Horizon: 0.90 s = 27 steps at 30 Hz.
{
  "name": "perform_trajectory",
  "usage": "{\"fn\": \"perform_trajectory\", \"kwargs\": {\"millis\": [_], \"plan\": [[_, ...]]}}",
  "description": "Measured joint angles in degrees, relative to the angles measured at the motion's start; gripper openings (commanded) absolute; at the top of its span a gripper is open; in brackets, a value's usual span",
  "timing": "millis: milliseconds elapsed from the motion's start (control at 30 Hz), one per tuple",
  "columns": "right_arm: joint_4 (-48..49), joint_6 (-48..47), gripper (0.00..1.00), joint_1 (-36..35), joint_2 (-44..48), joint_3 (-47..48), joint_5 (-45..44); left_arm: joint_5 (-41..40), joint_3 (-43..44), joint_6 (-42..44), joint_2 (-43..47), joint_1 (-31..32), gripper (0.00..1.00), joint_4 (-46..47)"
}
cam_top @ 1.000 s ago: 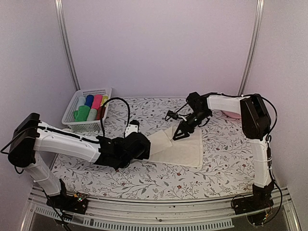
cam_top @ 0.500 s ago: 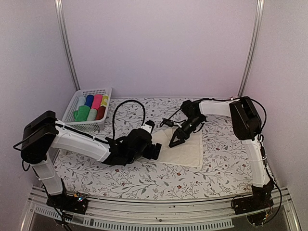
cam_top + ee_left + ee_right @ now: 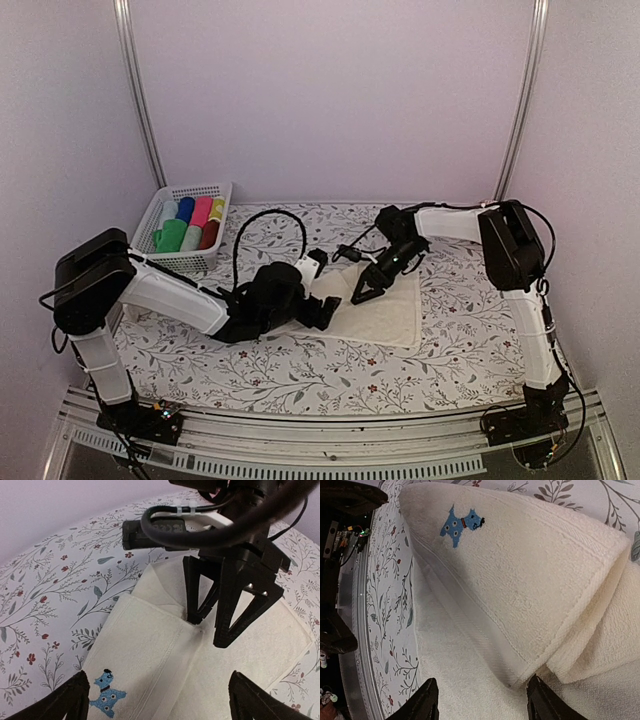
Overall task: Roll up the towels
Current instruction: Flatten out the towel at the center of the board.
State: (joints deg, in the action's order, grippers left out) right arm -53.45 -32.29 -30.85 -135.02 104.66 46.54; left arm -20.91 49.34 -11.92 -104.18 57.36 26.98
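floral tabletop (image 3: 470, 335): right end effector (image 3: 357, 297) angled onto towel (image 3: 390, 312)

cream-white towel (image 3: 385, 312) | spread on the tabletop (image 3: 300, 372), mid-right; left side folded over as a flap; blue dog mark (image 3: 461, 524) on flap | green towel (image 3: 170, 238) | bundled, in basket (image 3: 190, 188), far left

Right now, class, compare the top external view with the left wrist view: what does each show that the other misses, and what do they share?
Only the top external view shows the white basket at the back left, with a green roll inside it. Only the left wrist view shows the blue dog mark on the towel's folded-over flap. Both show the cream towel lying on the floral tablecloth, and the right gripper, jaws apart, tips down at the fold's edge.
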Motion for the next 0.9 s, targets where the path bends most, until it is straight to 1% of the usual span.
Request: {"fn": "perform_trajectory", "kwargs": {"millis": [200, 367, 600, 800, 900], "plan": [[0.04, 0.63, 0.61, 0.00, -0.52, 0.00, -0.48, 3.43, -1.70, 4.09, -0.22, -0.70, 0.97, 4.11], [0.11, 0.70, 0.62, 0.00, -0.94, 0.00, 1.11, 4.92, -1.77, 6.54, -1.22, -0.72, 0.95, 5.57], [-3.80, -2.40, 0.64, -0.31, -3.04, 2.64, 8.17, 6.23, -2.19, 9.35, -1.90, -0.74, 0.95, 5.77], [-5.60, -4.00, 0.64, -0.76, -3.10, 5.62, 12.57, 6.75, -2.93, 11.98, -2.32, -0.74, 0.94, 6.23], [-6.14, -4.68, 0.64, -0.85, -3.13, 5.70, 14.12, 6.75, -3.02, 13.29, -3.98, -0.76, 0.93, 7.10]]}}
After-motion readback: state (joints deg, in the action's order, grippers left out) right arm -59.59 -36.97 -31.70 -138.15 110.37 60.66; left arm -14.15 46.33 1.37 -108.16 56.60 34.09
